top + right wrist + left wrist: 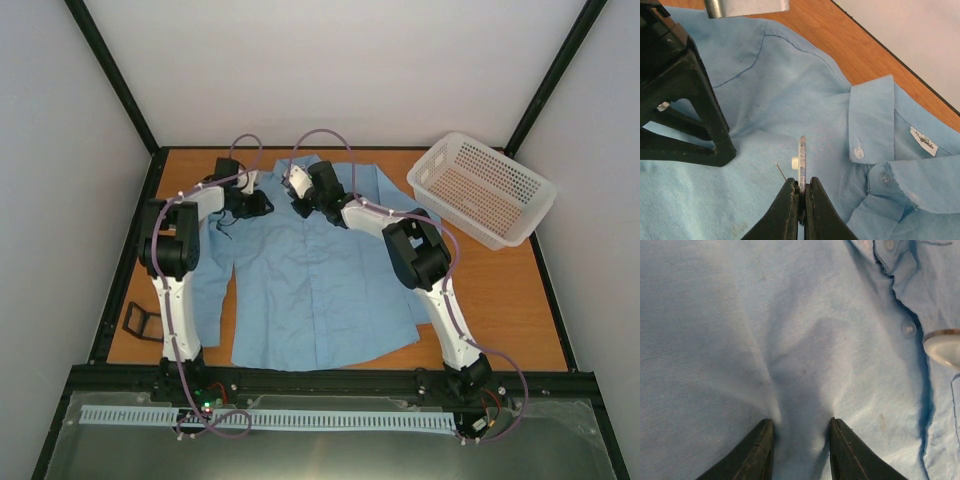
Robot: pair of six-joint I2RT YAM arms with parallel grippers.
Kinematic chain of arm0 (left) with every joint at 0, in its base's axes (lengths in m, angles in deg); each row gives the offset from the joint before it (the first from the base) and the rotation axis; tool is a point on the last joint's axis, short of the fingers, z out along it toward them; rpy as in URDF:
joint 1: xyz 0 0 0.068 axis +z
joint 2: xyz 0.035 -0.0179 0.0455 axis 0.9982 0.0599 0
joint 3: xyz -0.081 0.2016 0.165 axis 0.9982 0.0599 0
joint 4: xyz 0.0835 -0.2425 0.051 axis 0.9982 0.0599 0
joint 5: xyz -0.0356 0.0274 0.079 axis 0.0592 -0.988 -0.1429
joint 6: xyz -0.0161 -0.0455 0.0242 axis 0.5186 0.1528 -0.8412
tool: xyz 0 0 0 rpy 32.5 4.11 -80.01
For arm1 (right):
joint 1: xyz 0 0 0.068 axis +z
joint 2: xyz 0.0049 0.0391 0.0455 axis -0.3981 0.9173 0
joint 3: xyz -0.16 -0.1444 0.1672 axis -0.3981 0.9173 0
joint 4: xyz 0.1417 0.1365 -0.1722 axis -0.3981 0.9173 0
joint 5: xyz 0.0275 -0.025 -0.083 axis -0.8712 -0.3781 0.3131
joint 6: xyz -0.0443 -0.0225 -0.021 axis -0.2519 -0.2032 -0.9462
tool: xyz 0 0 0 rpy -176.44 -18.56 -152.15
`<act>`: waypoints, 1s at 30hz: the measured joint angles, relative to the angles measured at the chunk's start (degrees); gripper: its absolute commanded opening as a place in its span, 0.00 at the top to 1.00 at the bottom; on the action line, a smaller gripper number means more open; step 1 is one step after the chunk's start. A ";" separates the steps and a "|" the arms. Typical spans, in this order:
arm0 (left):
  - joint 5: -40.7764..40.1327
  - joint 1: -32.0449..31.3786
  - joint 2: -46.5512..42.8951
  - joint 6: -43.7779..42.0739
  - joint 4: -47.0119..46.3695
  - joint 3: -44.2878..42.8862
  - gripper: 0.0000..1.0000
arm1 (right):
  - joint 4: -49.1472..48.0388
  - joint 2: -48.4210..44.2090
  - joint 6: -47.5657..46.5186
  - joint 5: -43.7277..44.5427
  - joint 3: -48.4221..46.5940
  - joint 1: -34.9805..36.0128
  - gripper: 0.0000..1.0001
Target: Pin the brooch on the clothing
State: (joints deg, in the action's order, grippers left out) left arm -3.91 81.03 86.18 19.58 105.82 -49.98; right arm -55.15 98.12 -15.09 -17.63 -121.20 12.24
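Brooch [802, 159] pinched edge-on by right gripper [801, 192].

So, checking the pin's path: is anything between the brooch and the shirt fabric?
Nothing visible. The right claw holds the small round whitish brooch on edge just above the light blue button-up shirt; the left claw is closing on fabric alongside.
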 measured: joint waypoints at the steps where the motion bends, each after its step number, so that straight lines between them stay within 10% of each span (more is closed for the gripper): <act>1: 0.02 0.04 -0.15 -0.17 -0.13 0.48 0.67 | -0.02 0.00 0.00 0.00 -0.02 0.00 0.97; 7: 1.55 0.11 -2.60 -0.46 -1.70 4.26 0.60 | 0.13 0.00 -0.92 -0.28 -0.02 0.02 0.97; 15: 4.07 0.44 -4.68 -0.39 -1.99 6.73 0.89 | 1.38 0.00 -2.51 0.50 -0.02 0.79 0.97; 30: 12.81 2.93 -5.03 2.12 -6.71 9.40 0.99 | 1.25 0.66 -5.35 10.99 -0.02 3.96 0.97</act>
State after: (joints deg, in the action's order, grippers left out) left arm 8.89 83.96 81.16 21.70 99.11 -40.58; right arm -53.90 98.78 -20.45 -6.64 -121.22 16.20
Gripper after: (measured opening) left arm 0.011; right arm 0.029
